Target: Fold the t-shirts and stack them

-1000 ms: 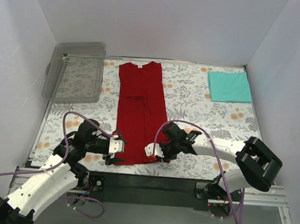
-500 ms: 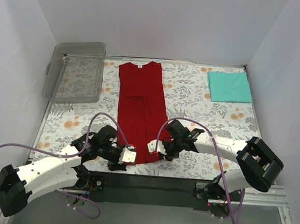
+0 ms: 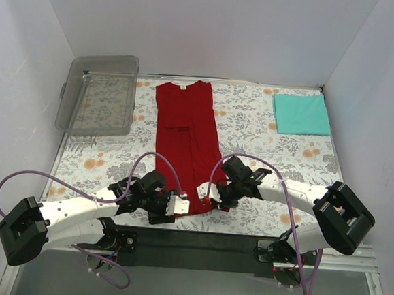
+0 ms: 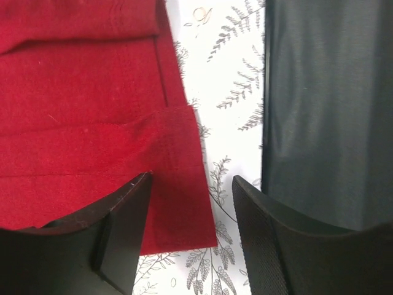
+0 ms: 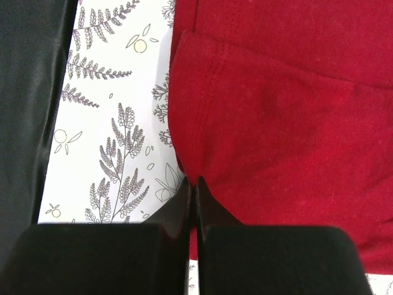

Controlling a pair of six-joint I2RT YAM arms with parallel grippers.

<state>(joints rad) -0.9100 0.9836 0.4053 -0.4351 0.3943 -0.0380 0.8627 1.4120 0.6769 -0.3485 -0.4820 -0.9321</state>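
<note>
From above, the red shirt (image 3: 187,147) lies long and flat on the table (image 3: 253,124). The teal shirt (image 3: 301,113) sits folded at the far right corner. The left gripper (image 3: 179,206) and right gripper (image 3: 205,194) are at the red shirt's near hem.

Left wrist: the jaws are half open around the hem corner, holding nothing. If it lifts now, that corner gets left behind.

Right wrist: the fingers are shut tight and seem to pinch only the hem's edge. The cloth could slip out, and the fold would go crooked.

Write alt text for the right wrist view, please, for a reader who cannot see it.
The right claw, shut, pinches the edge of the deep red t-shirt, which fills the right of the frame. It lies on a white fern-printed tablecloth, with a dark strip along the left.
</note>
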